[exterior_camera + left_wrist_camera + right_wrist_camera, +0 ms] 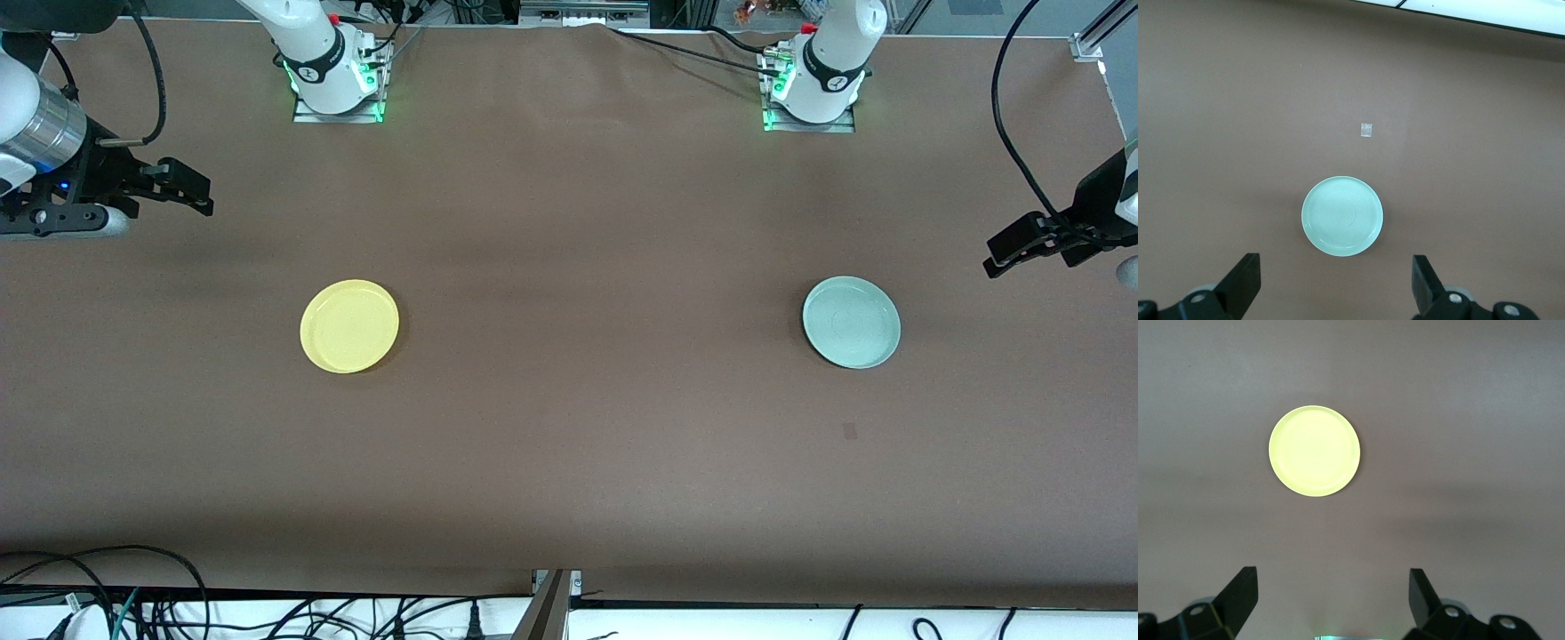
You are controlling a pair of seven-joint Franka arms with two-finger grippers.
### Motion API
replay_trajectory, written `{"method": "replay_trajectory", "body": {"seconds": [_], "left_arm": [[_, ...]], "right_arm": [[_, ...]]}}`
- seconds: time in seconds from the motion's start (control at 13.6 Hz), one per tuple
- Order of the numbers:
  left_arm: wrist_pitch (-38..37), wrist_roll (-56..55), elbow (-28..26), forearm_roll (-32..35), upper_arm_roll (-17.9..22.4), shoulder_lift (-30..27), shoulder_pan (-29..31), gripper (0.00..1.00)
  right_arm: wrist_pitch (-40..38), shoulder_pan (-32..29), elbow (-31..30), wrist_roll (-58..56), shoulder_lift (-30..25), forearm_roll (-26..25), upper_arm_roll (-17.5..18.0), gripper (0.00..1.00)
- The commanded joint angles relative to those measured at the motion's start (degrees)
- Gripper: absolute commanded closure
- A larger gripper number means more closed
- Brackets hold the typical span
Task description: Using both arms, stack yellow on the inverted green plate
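Both plates lie apart on the bench [569, 480]: yellow [349, 325] under the right gripper [1331, 593], green plate [851, 321] under the left gripper [1337, 280], each gripper's fingers wide, nothing held, ready to descend

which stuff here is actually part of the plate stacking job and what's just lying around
Part of the job:
- yellow plate, toward the right arm's end
- green plate, toward the left arm's end
- left gripper and right gripper, both open, holding nothing

Just lying about:
- small square mark on the table
- cables along the table's near edge
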Motion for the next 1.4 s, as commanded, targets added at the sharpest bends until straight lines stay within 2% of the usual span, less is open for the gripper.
{"method": "replay_trajectory", "body": {"seconds": [0.0, 1.33], "left_arm": [[-1.25, 0.16, 0.81, 0.56, -0.05, -0.42, 0.13, 0.0], [-2.3, 0.69, 0.37, 0.65, -0.57, -0.33, 0.31, 0.0]], "right_arm": [[-0.96, -0.05, 0.22, 0.45, -0.73, 0.28, 0.11, 0.0], [-1.31, -0.14, 0.05, 0.36, -0.73, 0.28, 0.2, 0.0]]}}
